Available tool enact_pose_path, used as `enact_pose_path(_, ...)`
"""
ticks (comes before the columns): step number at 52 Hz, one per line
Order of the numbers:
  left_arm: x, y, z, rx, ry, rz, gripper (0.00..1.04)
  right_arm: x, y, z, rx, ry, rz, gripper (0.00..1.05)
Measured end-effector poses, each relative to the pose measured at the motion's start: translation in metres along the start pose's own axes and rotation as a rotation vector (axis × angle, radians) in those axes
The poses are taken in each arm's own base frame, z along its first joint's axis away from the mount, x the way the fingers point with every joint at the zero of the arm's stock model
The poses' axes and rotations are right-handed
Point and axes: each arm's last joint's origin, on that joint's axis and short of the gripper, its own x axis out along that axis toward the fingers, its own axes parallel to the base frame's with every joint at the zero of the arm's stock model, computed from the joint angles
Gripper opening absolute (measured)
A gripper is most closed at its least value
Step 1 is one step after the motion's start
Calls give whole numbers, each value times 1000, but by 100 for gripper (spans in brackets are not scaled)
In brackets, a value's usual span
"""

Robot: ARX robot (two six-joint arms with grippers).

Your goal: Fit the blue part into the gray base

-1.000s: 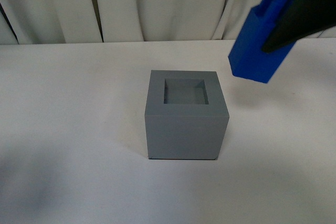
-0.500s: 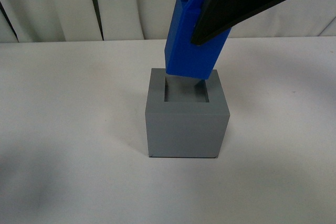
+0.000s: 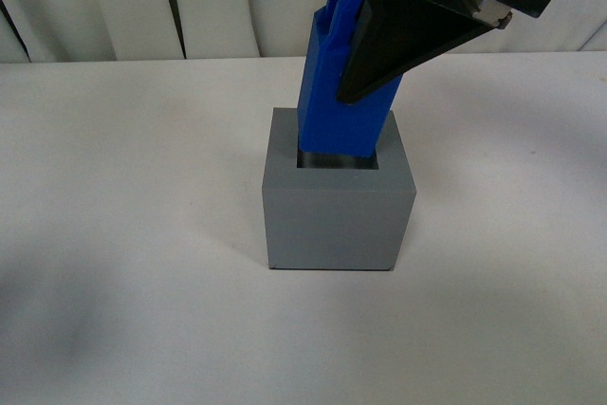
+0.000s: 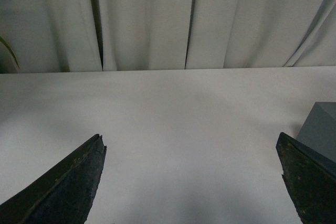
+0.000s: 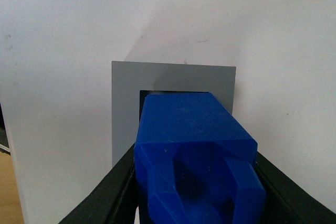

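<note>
The left pincer point(image 4: 190, 140) is hanging with its jaws wide apart over the white bench point(image 3: 123, 187). At frame centre, the gray base point(image 3: 337, 220) is sitting recess-up. The blue part point(image 3: 327, 125) is standing with its lower end in the recess mouth, long axis near vertical, top tipping slightly right, handle loop uppermost. The right pincer point(image 3: 334, 87) is clamping it from the upper right.

I see the blue part point(image 3: 340, 111) standing with its lower end inside the square recess of the gray base point(image 3: 337, 220), leaning a little rather than plumb (a dark sliver of recess shows along its near side). It is bright blue, square in section, with a looped handle on top. The base is a matte gray cube, flat on the white table point(image 3: 123, 234).
</note>
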Motion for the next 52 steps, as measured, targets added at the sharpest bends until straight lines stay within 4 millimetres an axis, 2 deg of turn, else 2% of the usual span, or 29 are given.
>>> enact_pose_path(52, 0, 0, 0, 0, 0, 0, 99, 11, 1, 2, 2, 18, 13, 48)
